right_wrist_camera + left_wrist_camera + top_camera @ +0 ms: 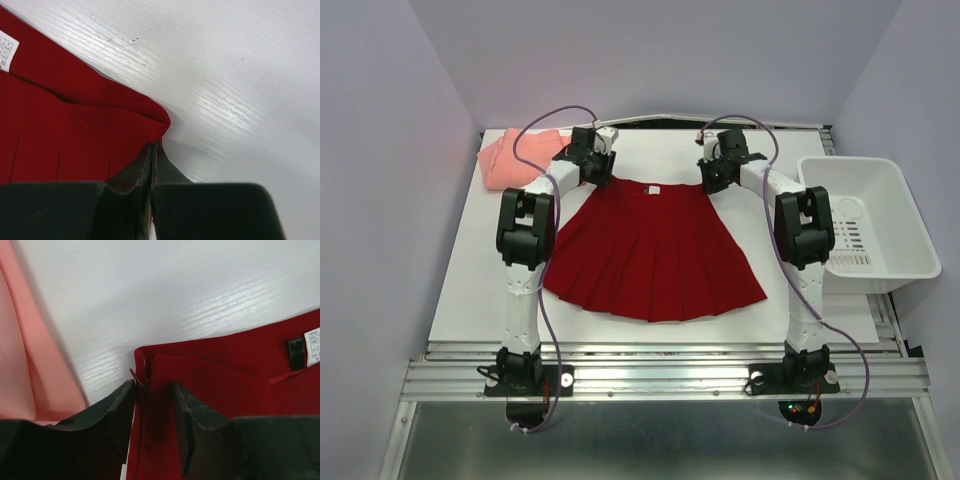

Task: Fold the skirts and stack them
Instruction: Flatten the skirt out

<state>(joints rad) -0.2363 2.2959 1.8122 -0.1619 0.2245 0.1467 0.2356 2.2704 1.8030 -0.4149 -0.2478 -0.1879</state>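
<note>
With the deep red pleated cloth skirt (655,255) laid flat mid-frame on the white tabletop (470,290), its upper-right waistband corner is pinched by the right end effector (154,149), so the left end effector (155,390), spread astride the upper-left corner, should be closed firmly before both corners are lifted evenly.

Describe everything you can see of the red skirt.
The red skirt is deep red cloth, pleated and fan-shaped, lying flat and spread on the white table, narrow waistband toward the far side, wide hem toward the arm bases. A white label and a black tab sit inside the waistband; a zipper shows at its left corner. The left gripper has its jaws apart astride that corner; the right gripper has its jaws shut on the other corner.
</note>
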